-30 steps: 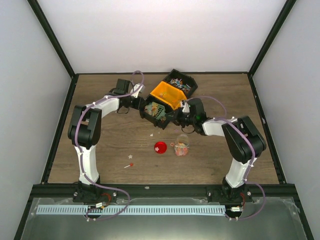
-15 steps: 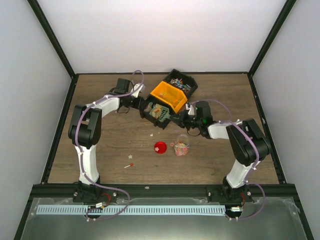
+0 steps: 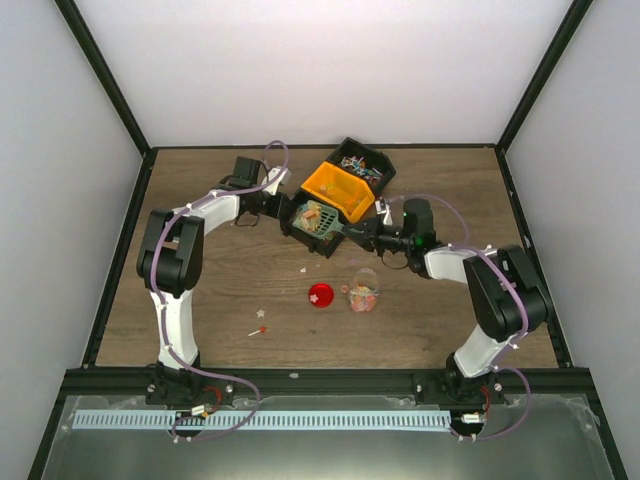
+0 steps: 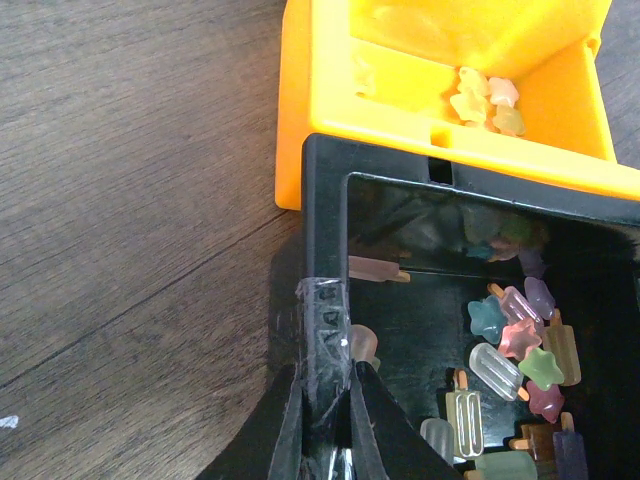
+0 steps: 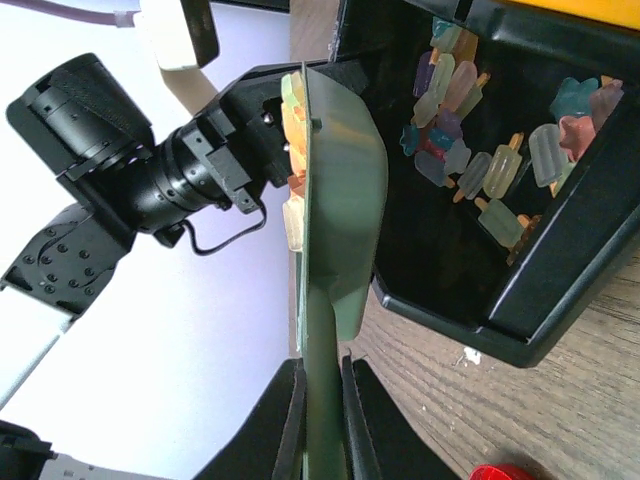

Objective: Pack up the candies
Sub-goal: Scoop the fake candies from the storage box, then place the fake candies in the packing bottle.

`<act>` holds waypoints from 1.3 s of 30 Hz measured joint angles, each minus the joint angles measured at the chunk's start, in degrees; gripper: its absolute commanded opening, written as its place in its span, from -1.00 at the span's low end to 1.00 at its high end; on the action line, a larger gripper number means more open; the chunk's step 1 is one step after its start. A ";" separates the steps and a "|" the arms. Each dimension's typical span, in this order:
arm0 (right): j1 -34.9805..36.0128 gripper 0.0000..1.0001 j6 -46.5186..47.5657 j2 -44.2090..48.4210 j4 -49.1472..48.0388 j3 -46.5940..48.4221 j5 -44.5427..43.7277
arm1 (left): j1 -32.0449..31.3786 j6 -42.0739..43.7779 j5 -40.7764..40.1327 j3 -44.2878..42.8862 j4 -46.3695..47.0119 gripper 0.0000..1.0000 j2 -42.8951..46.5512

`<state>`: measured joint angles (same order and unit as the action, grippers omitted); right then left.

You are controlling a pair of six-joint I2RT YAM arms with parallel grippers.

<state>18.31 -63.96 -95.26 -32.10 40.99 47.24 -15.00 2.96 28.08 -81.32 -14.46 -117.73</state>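
Note:
Several small popsicle- and star-shaped candies [image 4: 515, 345] lie in a black bin [image 3: 305, 235]; they also show in the right wrist view [image 5: 470, 160]. My left gripper [image 4: 327, 400] is shut on the black bin's taped wall [image 4: 325, 330]. My right gripper [image 5: 322, 420] is shut on the handle of the green scoop [image 5: 335, 230], which is lifted over the bin with orange-yellow candies [image 5: 293, 120] on it. In the top view the loaded scoop [image 3: 318, 216] hangs over the bin. A small clear jar [image 3: 362, 290] holding candies stands in front, with the red lid [image 3: 320, 295] beside it.
An orange bin [image 3: 340, 190] with a few star candies and another black bin [image 3: 362, 165] sit behind. A few spilled candies [image 3: 260, 328] lie on the wooden table [image 3: 220, 290]. A black frame edges the table.
My right gripper has drawn back to the right and lifted the scoop, which now carries candies above the black bin. The left arm has not moved.

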 measured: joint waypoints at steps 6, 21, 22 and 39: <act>-2.71 -0.99 -0.48 1.49 -1.33 -2.21 2.95 | 0.00 -0.20 0.02 0.00 0.31 -0.92 -0.11; -8.15 -0.99 -6.19 3.93 -12.22 -9.75 9.44 | -0.02 -0.39 -0.13 0.00 0.70 -0.92 -0.20; -8.61 -0.99 -6.21 4.11 -12.17 -9.77 9.88 | -0.02 -0.42 -0.13 0.00 0.70 -0.92 -0.20; -13.62 -0.99 -2.86 11.23 -10.19 -10.27 12.39 | -0.04 -0.50 -0.31 0.00 0.92 -0.92 -0.20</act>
<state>4.69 -66.83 -84.03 -42.28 30.72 59.64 -15.05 2.46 27.77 -81.32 -13.54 -117.93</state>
